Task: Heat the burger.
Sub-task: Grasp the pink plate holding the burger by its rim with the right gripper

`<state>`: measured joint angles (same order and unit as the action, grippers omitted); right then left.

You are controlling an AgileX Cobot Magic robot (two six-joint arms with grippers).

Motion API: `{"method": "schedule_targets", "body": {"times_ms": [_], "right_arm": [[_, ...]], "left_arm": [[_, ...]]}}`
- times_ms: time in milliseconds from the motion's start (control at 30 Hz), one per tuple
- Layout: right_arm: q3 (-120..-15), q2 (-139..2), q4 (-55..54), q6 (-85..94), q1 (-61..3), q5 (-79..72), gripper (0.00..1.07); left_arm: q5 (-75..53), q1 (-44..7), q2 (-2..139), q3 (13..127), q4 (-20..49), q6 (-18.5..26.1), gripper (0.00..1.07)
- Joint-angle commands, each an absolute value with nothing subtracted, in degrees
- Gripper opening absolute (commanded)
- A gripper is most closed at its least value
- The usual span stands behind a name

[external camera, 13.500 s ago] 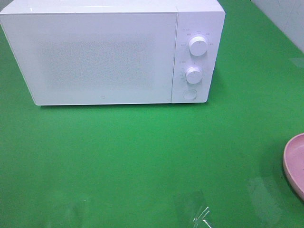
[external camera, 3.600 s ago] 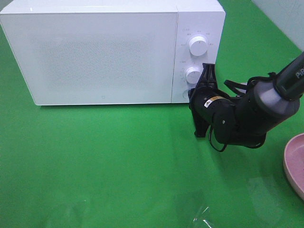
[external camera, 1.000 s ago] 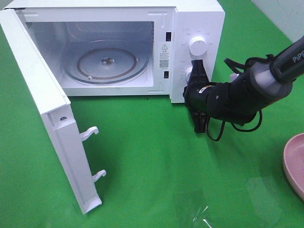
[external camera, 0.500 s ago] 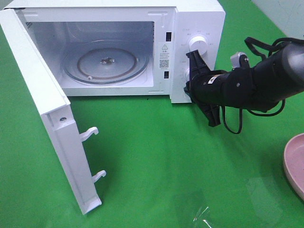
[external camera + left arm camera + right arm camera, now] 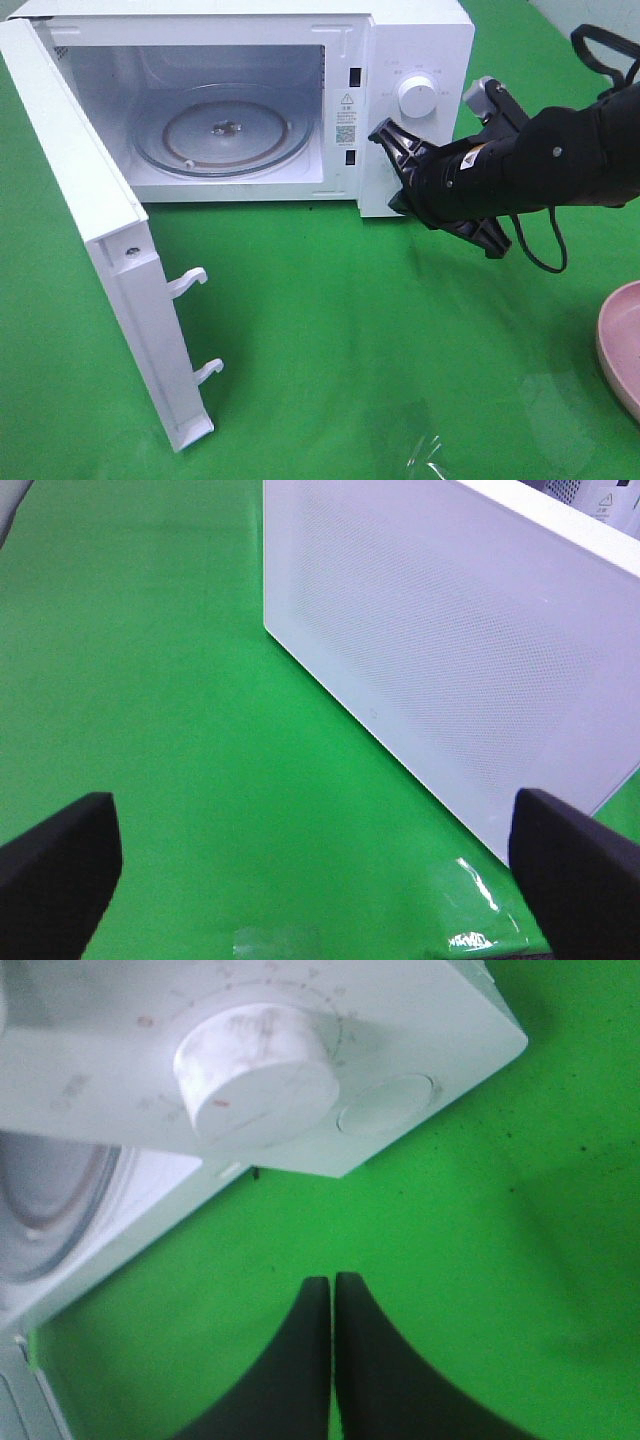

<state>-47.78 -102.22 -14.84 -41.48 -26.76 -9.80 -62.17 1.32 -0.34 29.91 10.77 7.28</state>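
Exterior high view: the microwave (image 5: 415, 40) is seen at the back edge of the table (image 5: 350, 350), its door (image 5: 110, 250) standing wide, so the opening step is judged done. Inside, only a bare glass turntable (image 5: 222, 130) is held. The burger is seen in no view; fetching, loading, shutting and starting are left. The visible part of the plate (image 5: 622, 340), at the right edge, is bare. The right gripper (image 5: 333, 1290) is closed on nothing by the controls; the left gripper (image 5: 318, 870) is spread, empty.

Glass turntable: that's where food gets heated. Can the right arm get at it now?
Probably yes: the door stands swung wide, the turntable lies bare, and the shut right pincer hangs by the control panel with nothing between.
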Motion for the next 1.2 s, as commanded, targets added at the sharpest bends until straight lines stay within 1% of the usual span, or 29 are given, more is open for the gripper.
{"method": "schedule_targets", "body": {"times_ms": [33,67,100,233,267,400,433,467,567,633,667,700,733,767,800,833,867,900,933,967,1000,1033,1067,1100,1133,1167,1200], "right_arm": [[-47.8,-100.3,-14.1,-34.0,-26.5,-5.4,0.0],[-47.8,-99.3,-14.1,-28.5,-26.5,-1.9,0.0],[-47.8,-99.3,-14.1,-28.5,-26.5,-1.9,0.0],[-47.8,-97.1,-13.8,-16.8,-26.5,7.4,0.01],[-47.8,-97.1,-13.8,-16.8,-26.5,7.4,0.01],[-47.8,-95.7,-9.9,-11.5,-26.5,17.0,0.03],[-47.8,-95.7,-9.9,-11.5,-26.5,17.0,0.03],[-47.8,-95.3,-8.4,-10.5,-26.5,21.0,0.04],[-47.8,-94.7,-6.9,-9.5,-26.5,24.8,0.04],[-47.8,-92.5,-3.4,-7.8,-26.5,32.5,0.07],[-47.8,-92.5,-3.4,-7.8,-26.5,32.5,0.07],[-47.8,-91.3,-1.5,-6.8,-26.5,35.7,0.1],[-47.8,-91.3,-1.5,-6.8,-26.5,35.7,0.1],[-47.8,-89.8,-0.6,-5.2,-25.8,37.7,0.14],[-47.8,-89.8,-0.6,-5.2,-25.8,37.7,0.14],[-47.8,-88.9,-0.6,-4.2,-25.2,38.5,0.18],[-47.8,-88.9,-0.6,-4.2,-25.2,38.5,0.18],[-47.8,-86.9,-0.3,-3.2,-24.2,39.6,0.28],[-47.8,-85.1,1.0,-2.6,-23.0,40.0,0.42],[-47.8,-85.1,1.0,-2.6,-23.0,40.0,0.42],[-47.8,-83.4,2.5,-2.6,-21.8,40.1,0.59],[-47.8,-83.4,2.5,-2.6,-21.8,40.1,0.59],[-47.8,-82.0,3.8,-2.6,-20.5,40.6,0.77],[-47.8,-82.0,3.8,-2.6,-20.5,40.6,0.77],[-47.8,-81.4,5.2,-2.6,-18.9,42.1,0.93],[-47.8,-81.4,5.2,-2.6,-18.9,42.1,0.93],[-47.8,-81.3,5.6,-2.6,-18.0,42.9,0.99]], "left_arm": [[-61.4,1.0,-1.2,29.7,11.1,7.2,0.98],[-61.4,1.0,-1.2,29.7,11.1,7.2,0.98],[-61.4,1.0,-1.2,29.7,11.1,7.2,0.98],[-61.4,1.0,-1.2,29.7,11.1,7.2,0.98],[-61.4,1.0,-1.2,29.7,11.1,7.2,0.98],[-61.4,1.0,-1.2,29.7,11.1,7.2,0.98],[-61.4,1.0,-1.2,29.7,11.1,7.2,0.98],[-61.4,1.0,-1.2,29.7,11.1,7.2,0.98],[-61.4,1.0,-1.2,29.7,11.1,7.2,0.98],[-61.4,1.0,-1.2,29.7,11.1,7.2,0.98],[-61.4,1.0,-1.2,29.7,11.1,7.2,0.98],[-61.4,1.0,-1.2,29.7,11.1,7.2,0.98],[-61.4,1.0,-1.2,29.7,11.1,7.2,0.98],[-61.4,1.0,-1.2,29.7,11.1,7.2,0.98],[-61.4,1.0,-1.2,29.7,11.1,7.2,0.98],[-61.4,1.0,-1.2,29.7,11.1,7.2,0.98],[-61.4,1.0,-1.2,29.7,11.1,7.2,0.98],[-61.4,1.0,-1.2,29.7,11.1,7.2,0.98],[-61.4,1.0,-1.2,29.7,11.1,7.2,0.98],[-61.4,1.0,-1.2,29.7,11.1,7.2,0.98],[-61.4,1.0,-1.2,29.7,11.1,7.2,0.98],[-61.4,1.0,-1.2,29.7,11.1,7.2,0.98],[-61.4,1.0,-1.2,29.7,11.1,7.2,0.98],[-61.4,1.0,-1.2,29.7,11.1,7.2,0.98],[-61.4,1.0,-1.2,29.7,11.1,7.2,0.98],[-61.4,1.0,-1.2,29.7,11.1,7.2,0.98],[-61.4,1.0,-1.2,29.7,11.1,7.2,0.98]]}}
